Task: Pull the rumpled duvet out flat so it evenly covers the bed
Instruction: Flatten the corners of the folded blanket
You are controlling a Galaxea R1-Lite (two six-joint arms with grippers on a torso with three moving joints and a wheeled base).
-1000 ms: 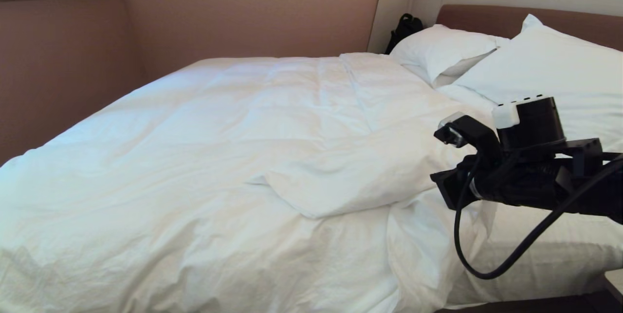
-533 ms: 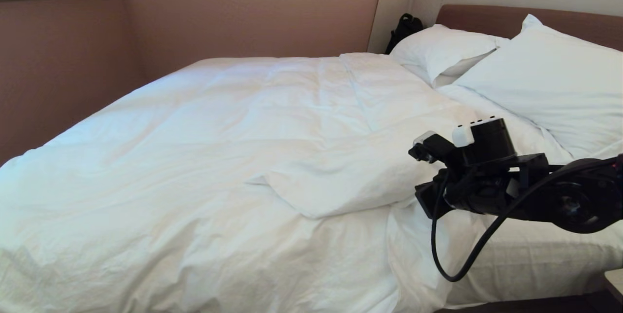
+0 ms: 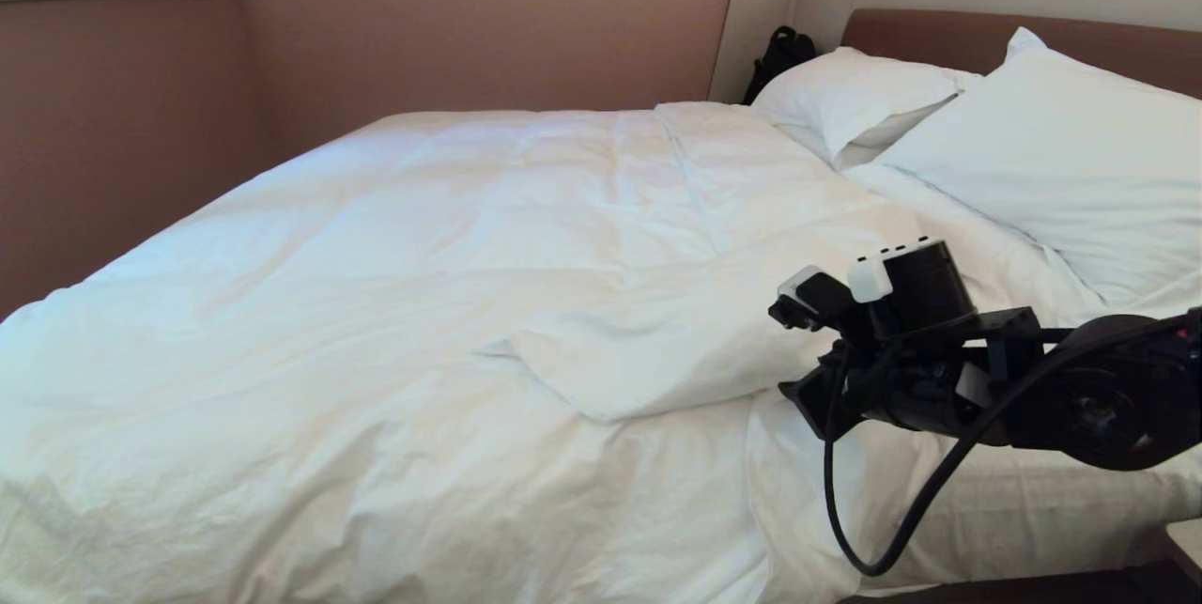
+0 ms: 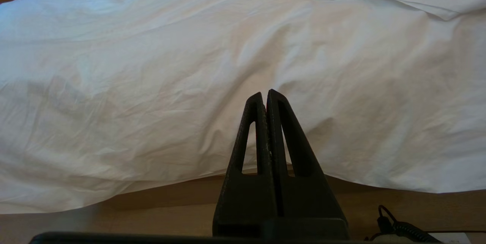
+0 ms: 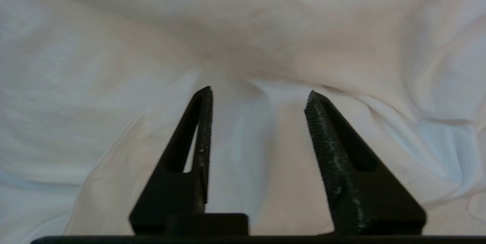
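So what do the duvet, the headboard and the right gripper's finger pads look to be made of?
Duvet: matte white woven fabic, probably cotton, over soft filling; it creases finely and puffs up. Headboard: brown panel, apparently padded, smooth; leatherette or fabric, can't tell. Right gripper fingers: matte black rigid plastic with cut-outs, inner faces rough, like grip texture.

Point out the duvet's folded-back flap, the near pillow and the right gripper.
duvet [image 3: 657, 350]: head view, folded-back flap.
near pillow [image 3: 1061, 144]: head view, top face.
right gripper [image 5: 258, 92]: right wrist view, between its fingertips.
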